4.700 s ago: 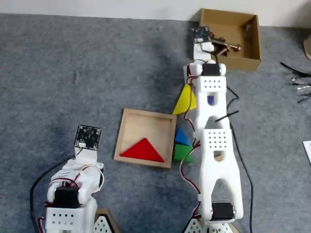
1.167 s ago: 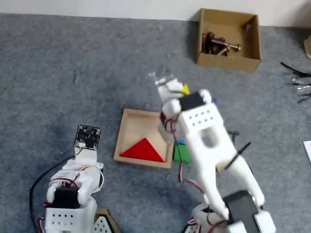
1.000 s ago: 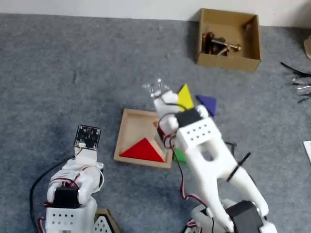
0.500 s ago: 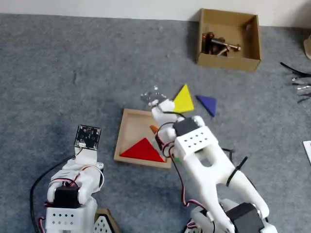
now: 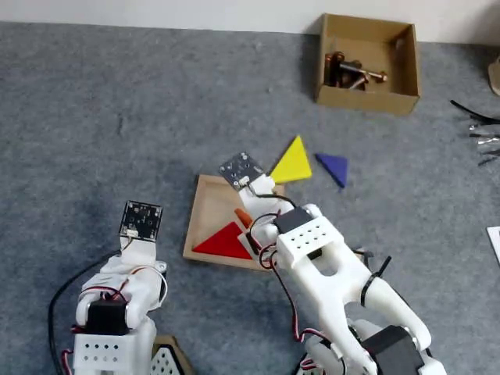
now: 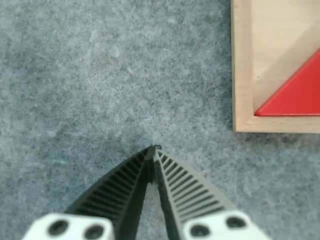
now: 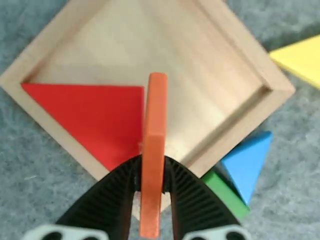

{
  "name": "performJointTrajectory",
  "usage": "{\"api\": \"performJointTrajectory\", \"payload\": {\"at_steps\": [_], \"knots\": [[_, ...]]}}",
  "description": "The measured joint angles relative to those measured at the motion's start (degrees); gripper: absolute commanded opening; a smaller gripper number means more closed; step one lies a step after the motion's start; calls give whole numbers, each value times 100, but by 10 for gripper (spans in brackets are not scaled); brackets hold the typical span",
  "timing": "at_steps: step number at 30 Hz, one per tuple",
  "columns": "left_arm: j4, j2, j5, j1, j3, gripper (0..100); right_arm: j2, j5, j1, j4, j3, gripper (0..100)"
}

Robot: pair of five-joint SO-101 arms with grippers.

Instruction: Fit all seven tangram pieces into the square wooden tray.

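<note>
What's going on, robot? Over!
Right hand shut on orange piece, above the tray. Left hand shut, empty, over carpet beside the tray. Red triangle lies in the tray. Nothing seen in the way.

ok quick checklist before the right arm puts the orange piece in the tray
1. Grip: right gripper shut on orange piece: ok.
2. Position: piece hangs over the tray, by the red triangle: ok.
3. Room: bare wood beside the red triangle: ok.
4. Orientation: piece held on edge, not flat: probably not ok.
5. Height above the tray floor: cannot tell.
6. Other arm: left gripper shut, over carpet outside the tray: ok.
</note>
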Motion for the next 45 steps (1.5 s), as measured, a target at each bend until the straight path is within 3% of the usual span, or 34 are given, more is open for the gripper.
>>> {"api": "performJointTrajectory", "payload": {"at_steps": [6,12,45], "knots": [[0,0,0,0,0,5,0,0,0,0,0,18],[0,0,0,0,0,5,0,0,0,0,0,135],[0,0,0,0,0,5,0,0,369,0,0,137]]}}
